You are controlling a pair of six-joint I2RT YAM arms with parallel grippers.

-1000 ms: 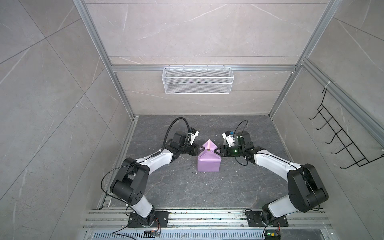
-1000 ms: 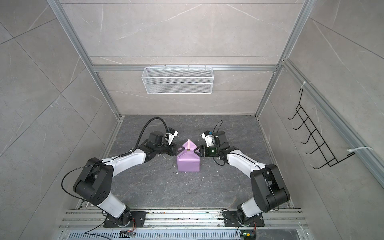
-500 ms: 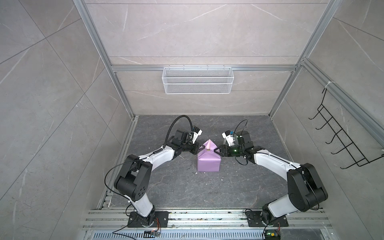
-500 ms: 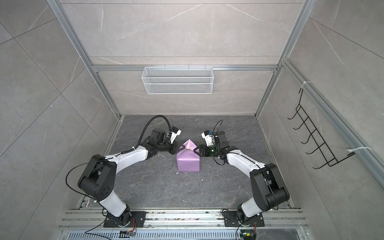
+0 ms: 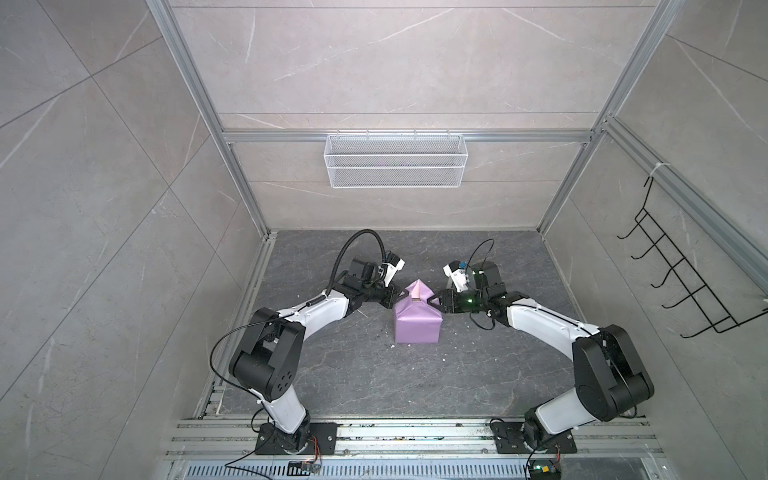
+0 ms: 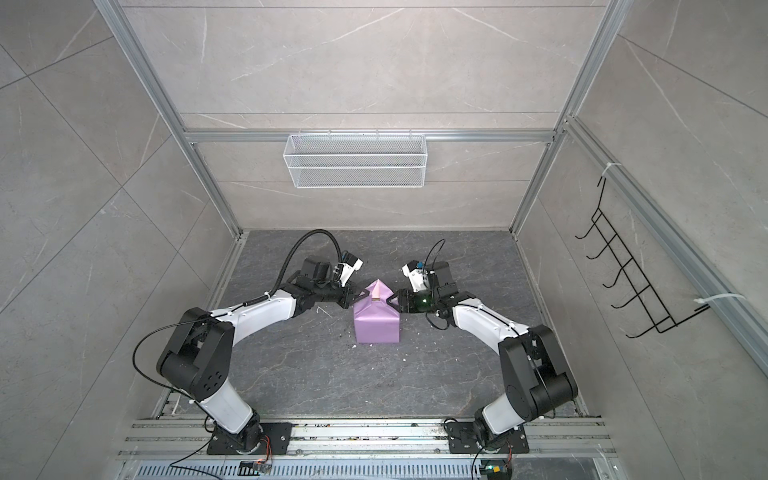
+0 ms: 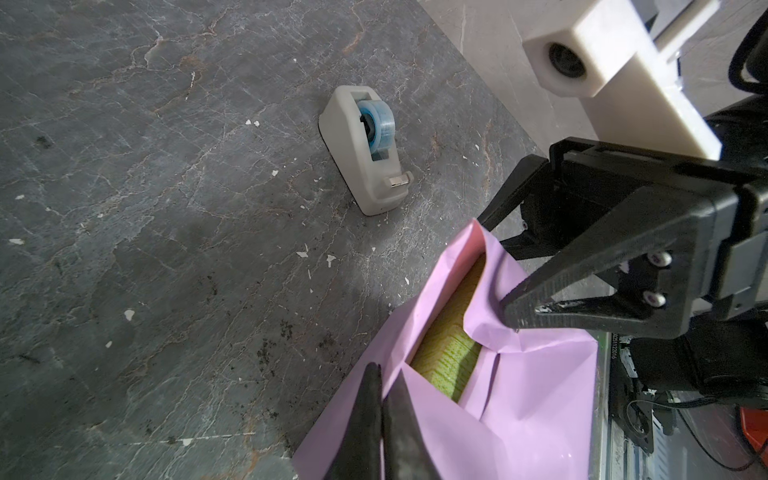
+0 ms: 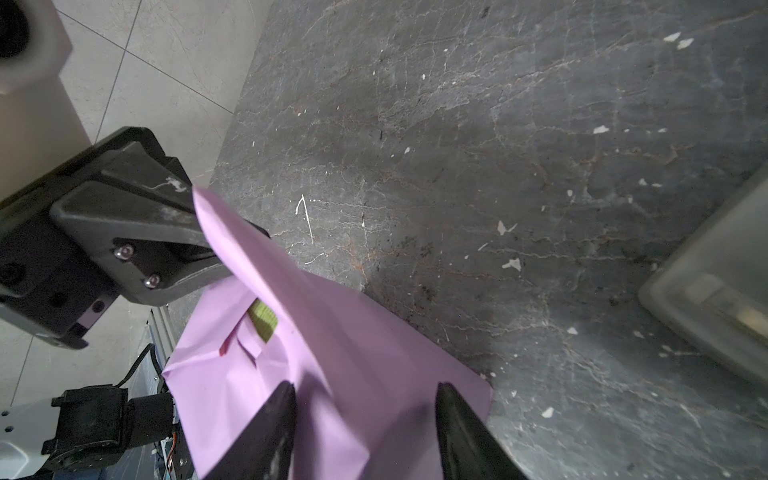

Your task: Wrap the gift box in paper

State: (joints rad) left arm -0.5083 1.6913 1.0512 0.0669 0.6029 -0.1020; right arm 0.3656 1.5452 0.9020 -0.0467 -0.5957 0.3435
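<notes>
Nearly there: paper [image 5: 417,324] sleeved round gift box [image 7: 451,357] on worktop [image 5: 374,382], near end covered. Top open — olive card showing (you've flaps to fold, tape). Left jaws closed at side flap, pinch unclear; right jaws open, astride opposite flap.

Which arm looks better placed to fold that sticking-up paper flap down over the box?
Right, probably: the right gripper stands open astride the paper, at its raised flap, one finger touching the fold. The left gripper is shut, low at a corner.
</notes>
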